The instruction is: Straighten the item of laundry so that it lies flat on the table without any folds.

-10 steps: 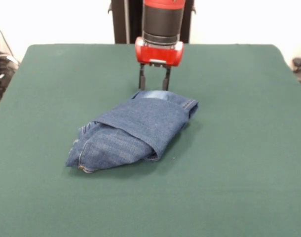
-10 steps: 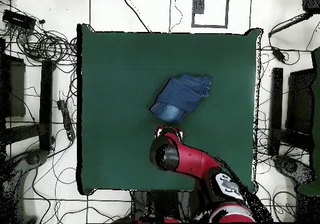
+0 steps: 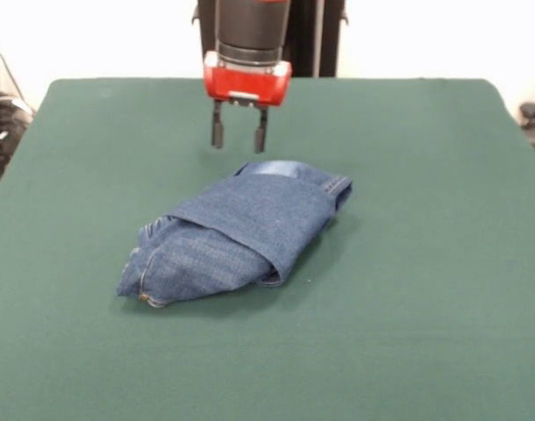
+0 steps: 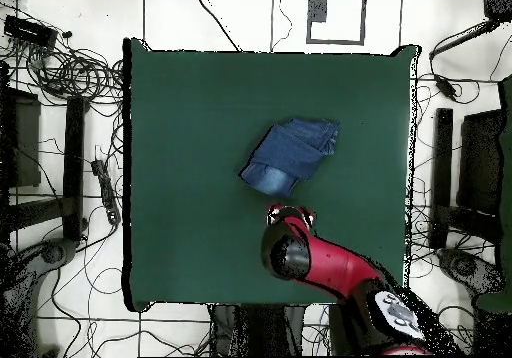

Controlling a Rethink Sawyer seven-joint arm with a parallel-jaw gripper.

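Observation:
The blue denim jeans (image 3: 237, 232) lie bundled in a folded heap near the middle of the dark green table (image 3: 425, 289), one layer wrapped diagonally over the rest. In the overhead view the jeans (image 4: 290, 155) sit a little right of centre on the table (image 4: 180, 124). My gripper (image 3: 238, 137) hangs above the table just behind the heap's far edge, lifted clear of the cloth. Its two dark fingers (image 3: 217, 135) point down, stand apart and hold nothing. In the overhead view the gripper (image 4: 289, 212) is just below the jeans.
The robot's pedestal (image 3: 267, 35) stands at the table's far edge. Cables and equipment (image 4: 60, 64) lie on the floor around the table. The red arm (image 4: 340, 274) reaches in from the bottom of the overhead view.
My gripper has risen off the jeans' far edge and shifted left in the front view. The jeans have not moved.

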